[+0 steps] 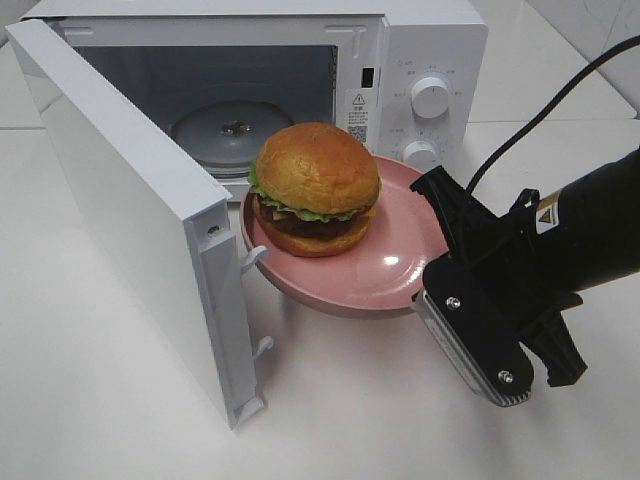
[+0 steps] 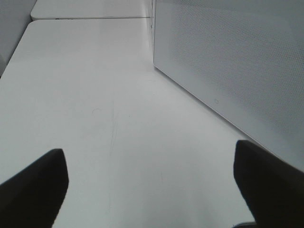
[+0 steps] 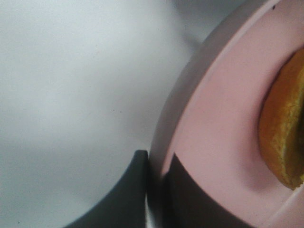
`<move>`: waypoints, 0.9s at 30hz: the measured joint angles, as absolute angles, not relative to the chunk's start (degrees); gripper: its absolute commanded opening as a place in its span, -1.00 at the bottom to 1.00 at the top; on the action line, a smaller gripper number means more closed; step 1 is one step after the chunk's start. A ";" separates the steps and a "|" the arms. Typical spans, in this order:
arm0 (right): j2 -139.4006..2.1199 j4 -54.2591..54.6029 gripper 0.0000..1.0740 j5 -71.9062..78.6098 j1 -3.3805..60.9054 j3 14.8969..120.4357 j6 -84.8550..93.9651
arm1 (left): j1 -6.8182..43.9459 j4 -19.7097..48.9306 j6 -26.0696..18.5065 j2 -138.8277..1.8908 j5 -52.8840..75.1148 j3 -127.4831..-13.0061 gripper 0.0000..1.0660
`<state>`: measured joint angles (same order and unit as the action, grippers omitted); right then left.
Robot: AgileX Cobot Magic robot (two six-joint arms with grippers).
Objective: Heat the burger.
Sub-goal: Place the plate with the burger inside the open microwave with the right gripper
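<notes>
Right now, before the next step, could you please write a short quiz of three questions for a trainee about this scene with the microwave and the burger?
1. True or false: the hinged door of the white microwave oven stands open.
2. Fill the gap: the golden-brown burger with green lettuce rests on a ___.
3. What does the black right gripper clamp?
A. the top bun of the burger
B. the rim of the round pink plate
C. nothing at all

Key: 1 true; 2 round pink plate; 3 B.
</notes>
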<state>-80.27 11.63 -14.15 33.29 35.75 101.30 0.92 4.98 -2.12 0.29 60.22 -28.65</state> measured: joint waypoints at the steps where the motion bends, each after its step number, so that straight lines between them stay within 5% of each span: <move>1: -80.27 11.63 -1.00 -14.15 33.29 35.75 101.30 | 0.92 4.98 -2.12 0.29 60.22 -28.65 0.62; 27: -88.98 11.52 -1.00 -15.70 33.29 45.89 101.36 | 0.92 4.98 -2.12 0.29 60.22 -28.65 0.62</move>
<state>-88.98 11.52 -15.70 33.29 45.89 101.36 0.92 4.98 -2.12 0.29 60.22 -28.65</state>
